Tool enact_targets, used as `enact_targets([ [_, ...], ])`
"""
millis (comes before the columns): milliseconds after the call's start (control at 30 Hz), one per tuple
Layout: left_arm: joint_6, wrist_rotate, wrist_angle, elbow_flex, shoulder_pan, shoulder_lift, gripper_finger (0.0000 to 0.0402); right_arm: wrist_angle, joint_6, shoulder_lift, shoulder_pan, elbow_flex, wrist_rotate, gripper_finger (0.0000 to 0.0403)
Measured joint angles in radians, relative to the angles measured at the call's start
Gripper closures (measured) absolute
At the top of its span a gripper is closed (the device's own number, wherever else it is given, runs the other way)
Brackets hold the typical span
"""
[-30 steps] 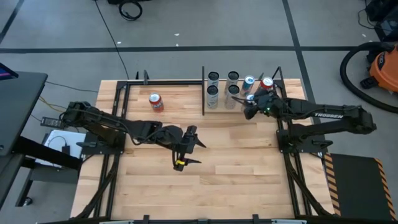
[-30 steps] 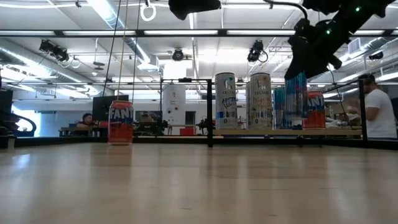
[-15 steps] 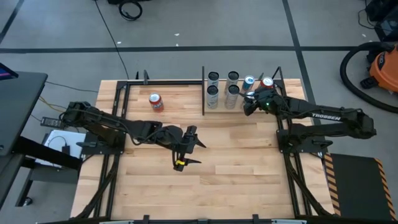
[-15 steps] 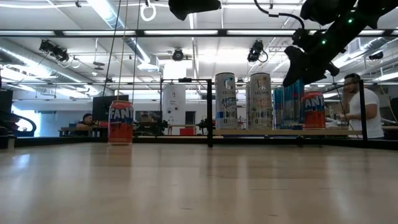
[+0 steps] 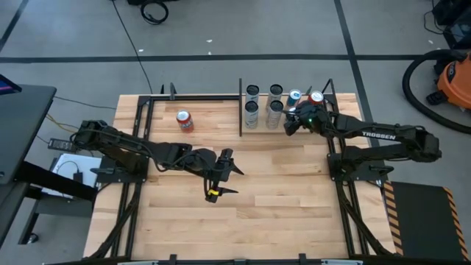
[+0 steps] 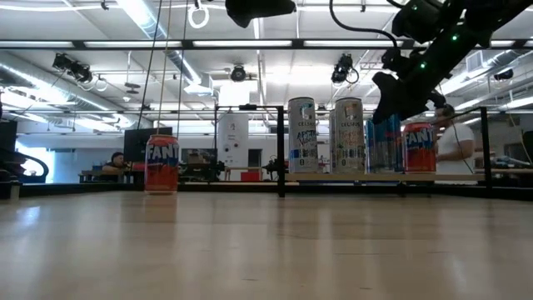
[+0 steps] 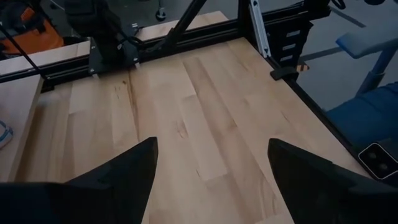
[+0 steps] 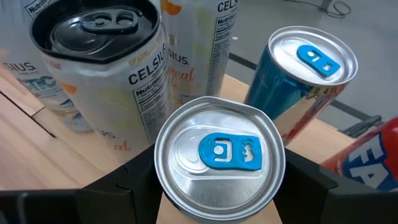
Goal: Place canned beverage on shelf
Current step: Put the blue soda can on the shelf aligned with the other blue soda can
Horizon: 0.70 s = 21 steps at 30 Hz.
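The can (image 8: 219,160) right under the camera has a shiny silver top with a bright blue tab. The tall cans (image 8: 106,74) beside it are white with black letters and dark tops, and another can (image 8: 305,81) is blue with a blue tab. The can (image 6: 161,164) standing alone is orange-red with a blue and white word, and the table (image 5: 280,191) is pale yellow wood in stripes.

Robotics lab: ceiling strip lights (image 6: 150,21), vacuum cleaner (image 5: 450,77), taped floor.
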Motion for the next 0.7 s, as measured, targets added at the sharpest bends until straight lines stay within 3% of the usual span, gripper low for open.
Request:
enact_targets([
  [400, -0.027, 0.0, -0.016, 0.0, -0.001, 0.0, 0.0095, -0.002, -0.058, -0.012, -0.038, 0.0, -0.098, 0.0128],
  [700, -0.038, 0.0, -0.017, 0.0, -0.002, 0.0, 0.0095, -0.013, -0.048, -0.01, -0.037, -0.003, -0.061, 0.0105],
])
